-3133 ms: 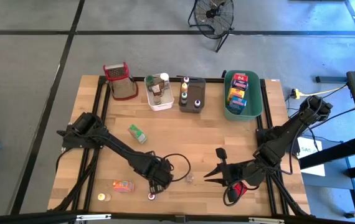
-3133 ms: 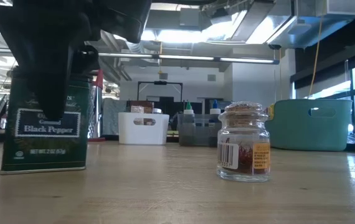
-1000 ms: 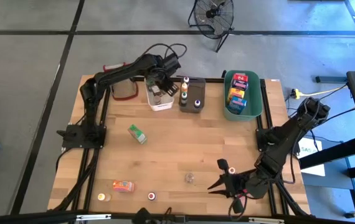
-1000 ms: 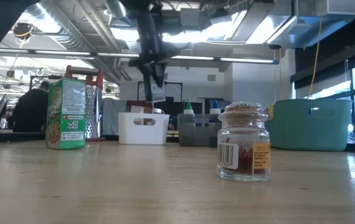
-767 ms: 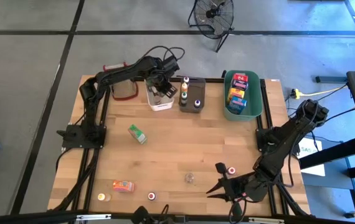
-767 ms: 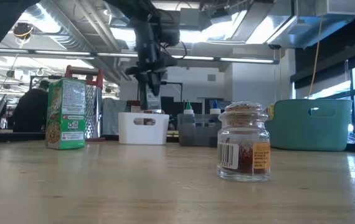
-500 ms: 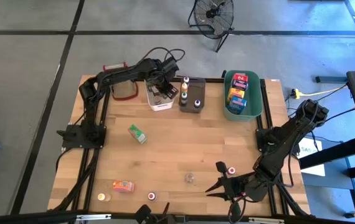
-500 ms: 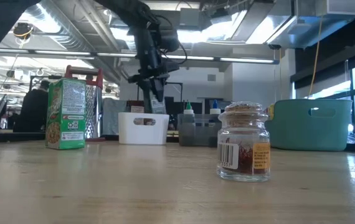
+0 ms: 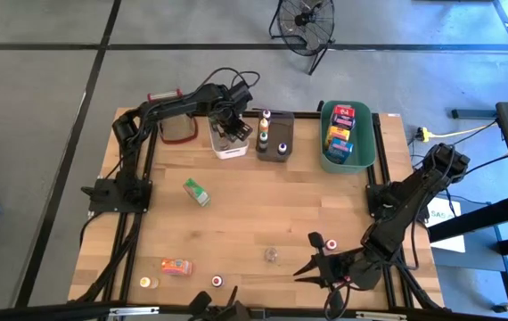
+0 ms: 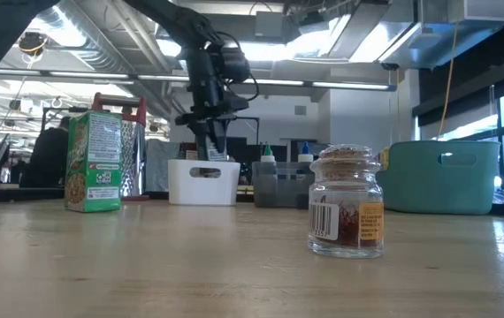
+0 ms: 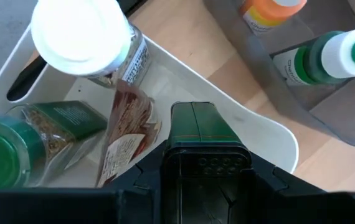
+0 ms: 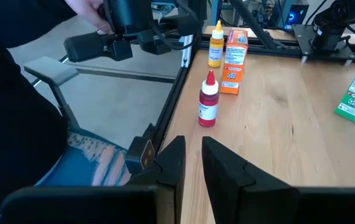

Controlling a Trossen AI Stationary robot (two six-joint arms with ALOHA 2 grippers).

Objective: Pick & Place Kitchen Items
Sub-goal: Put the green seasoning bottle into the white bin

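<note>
Left wrist view shows the left pincer point(image 11: 202, 171) grasping a dark green tin point(image 11: 197, 127) just above the white tub point(image 11: 271, 134), so I judge it should lower straight into the free corner before releasing.

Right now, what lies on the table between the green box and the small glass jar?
Nothing: in the high view, only bare wood lies between the green box and the glass jar.
</note>
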